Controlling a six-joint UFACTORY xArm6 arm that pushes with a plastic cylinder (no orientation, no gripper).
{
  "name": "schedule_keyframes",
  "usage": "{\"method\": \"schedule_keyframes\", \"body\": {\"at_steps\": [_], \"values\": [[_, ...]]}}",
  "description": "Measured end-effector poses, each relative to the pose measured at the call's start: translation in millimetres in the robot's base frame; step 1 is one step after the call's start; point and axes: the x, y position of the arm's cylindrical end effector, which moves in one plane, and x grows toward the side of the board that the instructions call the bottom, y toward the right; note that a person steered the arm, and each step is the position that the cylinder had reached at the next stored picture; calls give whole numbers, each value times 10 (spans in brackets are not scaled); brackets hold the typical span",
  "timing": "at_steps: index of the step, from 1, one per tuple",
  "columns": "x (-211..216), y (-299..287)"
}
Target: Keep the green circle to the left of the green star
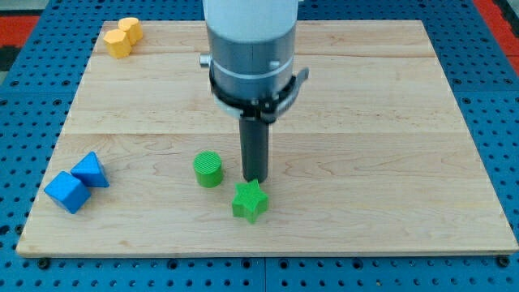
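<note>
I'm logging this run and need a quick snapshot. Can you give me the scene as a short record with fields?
board: wooden table top
green circle: view's left of the green star, slightly higher
my tip: just above the star, view's right of the circle
blue blocks: two, touching, lower left
yellow blocks: two, touching, top left corner
task relation: currently holds

We see a robotics lab bench: wooden board (389,122) on blue perforated mounting plate (495,97), pegboard holes all round, red strip at 1 o'clock corner. Grey robot arm housing (250,49) at 12 o'clock.
</note>
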Motion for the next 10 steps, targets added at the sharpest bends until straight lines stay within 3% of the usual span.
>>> {"method": "schedule_keyframes", "body": {"at_steps": [1,2,3,4,5,6,7,8,9,10], "values": [[-440,232],[-965,-48],[-1019,-532],[-1019,-639],[-870,-695],[-464,-447],[-327,-254],[-518,-451],[-302,-623],[125,-354]]}}
